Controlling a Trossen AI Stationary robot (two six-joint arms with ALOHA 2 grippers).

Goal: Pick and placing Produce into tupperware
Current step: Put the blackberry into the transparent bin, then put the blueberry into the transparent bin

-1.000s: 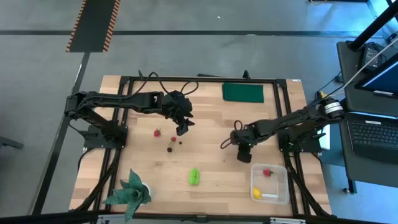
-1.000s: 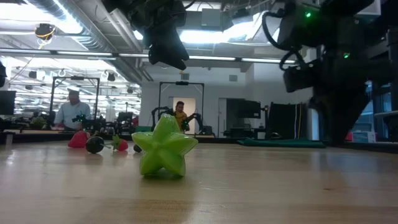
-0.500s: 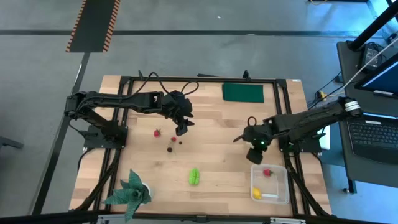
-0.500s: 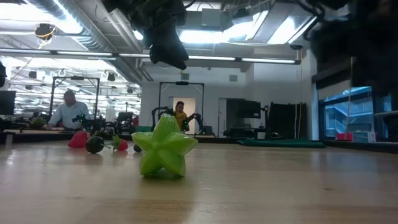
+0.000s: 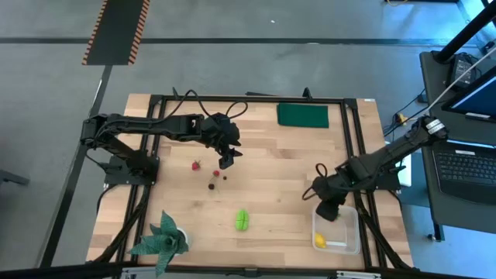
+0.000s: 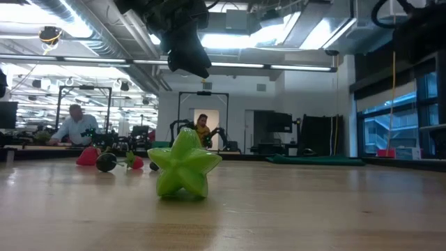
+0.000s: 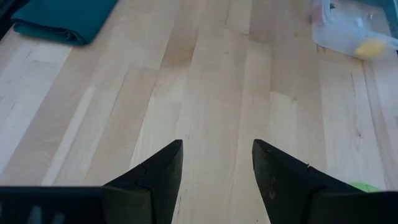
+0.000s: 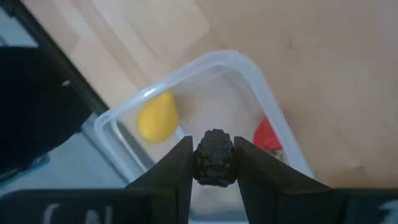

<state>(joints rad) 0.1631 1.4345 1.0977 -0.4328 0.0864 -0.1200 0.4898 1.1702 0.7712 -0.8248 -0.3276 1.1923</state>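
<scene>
1 dark berry [image 8: 214, 157] pinched in right tool [image 8: 213, 163], seemingly above tupperware [image 8: 261, 93].

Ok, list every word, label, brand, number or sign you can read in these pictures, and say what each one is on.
None can be read.
The tupperware, the lemon, the dark berry held in the right gripper and the green cloth carry no lettering.
The laptop screen in the high view is too small to read.
The room in the low view shows no legible sign.
</scene>
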